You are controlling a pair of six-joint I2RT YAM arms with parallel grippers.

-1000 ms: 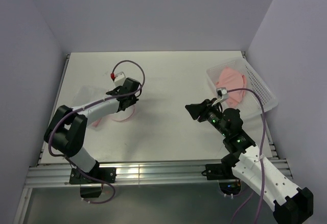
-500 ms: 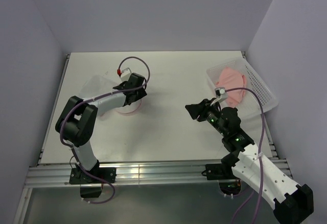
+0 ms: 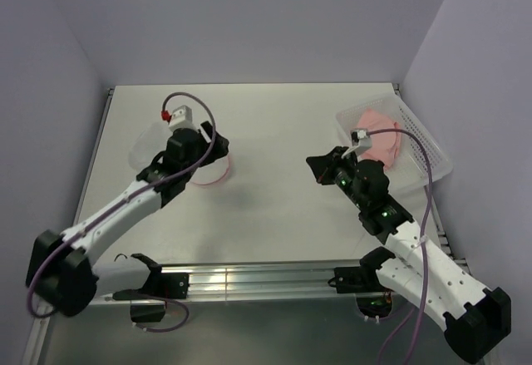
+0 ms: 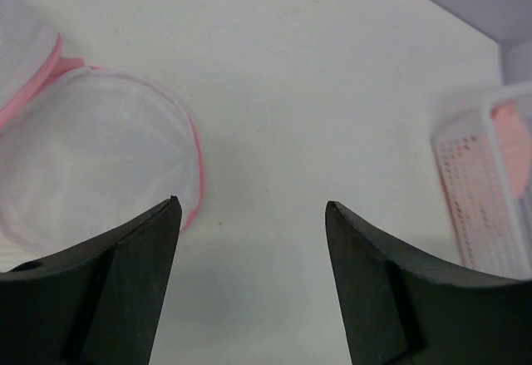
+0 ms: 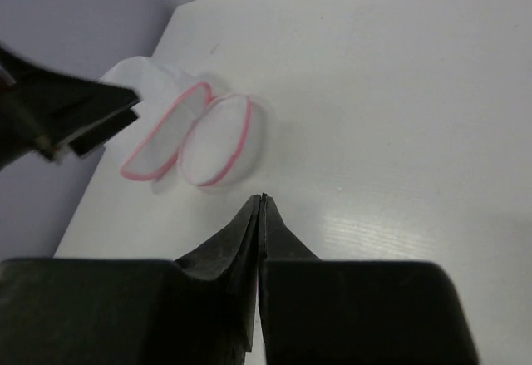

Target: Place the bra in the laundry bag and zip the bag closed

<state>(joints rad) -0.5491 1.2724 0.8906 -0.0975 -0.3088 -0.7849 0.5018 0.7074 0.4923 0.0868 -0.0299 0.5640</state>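
The laundry bag (image 3: 209, 174) is a round white mesh pouch with a pink rim. It lies open at the left-middle of the table with its lid flap (image 3: 146, 144) folded out to the left. My left gripper (image 3: 214, 150) hovers high above it, open and empty; in the left wrist view (image 4: 253, 207) the bag's mouth (image 4: 91, 161) lies under the left finger. The pink bra (image 3: 378, 136) lies in the white basket (image 3: 416, 145) at the right. My right gripper (image 3: 314, 165) is shut and empty between bag and basket, and it points at the bag (image 5: 218, 139).
The white perforated basket (image 4: 482, 190) stands against the right wall, with pink fabric (image 4: 513, 145) showing inside it. The left gripper's finger (image 5: 71, 111) shows at the left of the right wrist view. Walls close the table at the back and on both sides.
My left gripper has opened and let go of the bag's rim, and the left arm has lifted. My right gripper has shut and shifted slightly towards the back.
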